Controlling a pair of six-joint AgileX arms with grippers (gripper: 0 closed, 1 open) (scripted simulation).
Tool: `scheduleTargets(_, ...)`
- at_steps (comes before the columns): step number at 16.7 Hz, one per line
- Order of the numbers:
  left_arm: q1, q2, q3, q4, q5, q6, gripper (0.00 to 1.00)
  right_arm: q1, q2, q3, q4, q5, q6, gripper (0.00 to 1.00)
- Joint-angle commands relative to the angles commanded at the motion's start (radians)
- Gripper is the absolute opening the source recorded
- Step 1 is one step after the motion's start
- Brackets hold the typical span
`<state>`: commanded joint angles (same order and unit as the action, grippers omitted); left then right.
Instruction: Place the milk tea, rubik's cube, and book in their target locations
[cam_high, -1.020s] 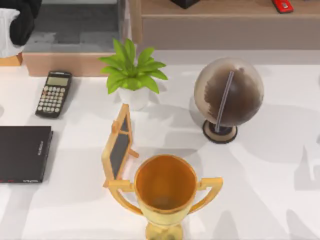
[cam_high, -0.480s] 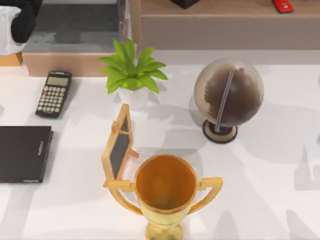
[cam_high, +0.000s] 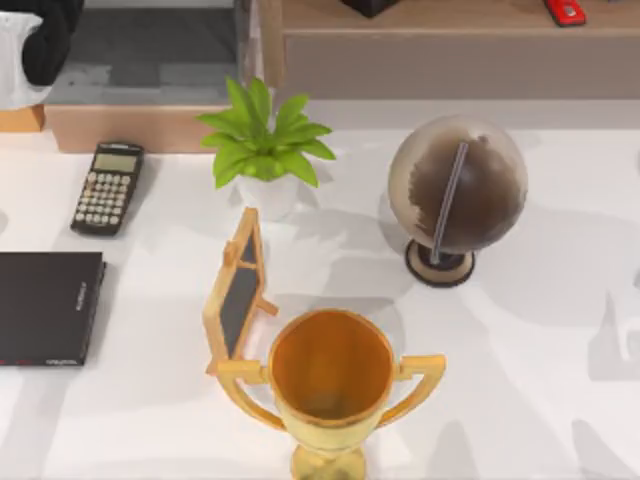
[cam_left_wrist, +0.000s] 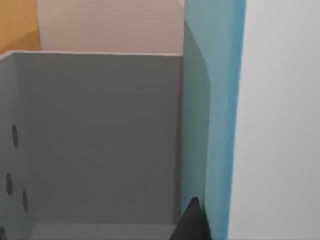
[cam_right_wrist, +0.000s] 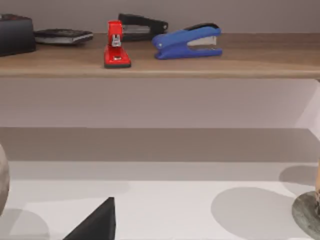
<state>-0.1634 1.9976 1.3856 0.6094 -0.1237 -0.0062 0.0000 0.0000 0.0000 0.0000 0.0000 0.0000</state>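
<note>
The light-blue book (cam_left_wrist: 220, 115) stands upright against the grey wall (cam_left_wrist: 100, 135) of a box-like compartment. My left gripper (cam_left_wrist: 200, 230) is shut on the book, with one black fingertip (cam_left_wrist: 192, 225) pressed on its cover. My left arm (cam_high: 35, 45) hangs over the back left corner beside the grey compartment (cam_high: 150, 50). Over the right side of the table my right gripper (cam_right_wrist: 160, 234) faces the shelf, open and holding nothing, and one fingertip (cam_right_wrist: 97, 225) shows. The milk tea and the rubik's cube are out of view.
A calculator (cam_high: 107, 187) and a flat black notebook (cam_high: 48, 307) lie at the left. A potted plant (cam_high: 265, 150), a small chalkboard easel (cam_high: 238, 300), a gold trophy (cam_high: 332, 385) and a globe (cam_high: 455, 195) stand mid-table. Red (cam_right_wrist: 116, 45) and blue (cam_right_wrist: 187, 41) staplers sit on the back shelf.
My left arm has shifted slightly toward the back left corner, then held still. Nothing on the table has moved.
</note>
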Motion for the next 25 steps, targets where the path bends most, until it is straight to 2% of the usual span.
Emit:
scheduleTargets(1, 0.000, 0.000, 0.000, 0.000, 0.000, 0.000, 0.02, 0.000, 0.000, 0.000, 0.000, 0.000, 0.000, 1.00)
scheduleTargets(2, 0.000, 0.000, 0.000, 0.000, 0.000, 0.000, 0.00, 0.000, 0.000, 0.000, 0.000, 0.000, 0.000, 1.00)
scheduleTargets(20, -0.002, -0.047, -0.024, -0.020, -0.004, 0.003, 0.00, 0.000, 0.000, 0.000, 0.000, 0.000, 0.000, 1.00)
scheduleTargets(22, 0.003, -0.070, -0.035, -0.021, 0.020, 0.025, 0.00, 0.000, 0.000, 0.000, 0.000, 0.000, 0.000, 1.00)
scheduleTargets(25, 0.017, -0.162, -0.080, -0.007, 0.109, 0.135, 0.00, 0.000, 0.000, 0.000, 0.000, 0.000, 0.000, 1.00)
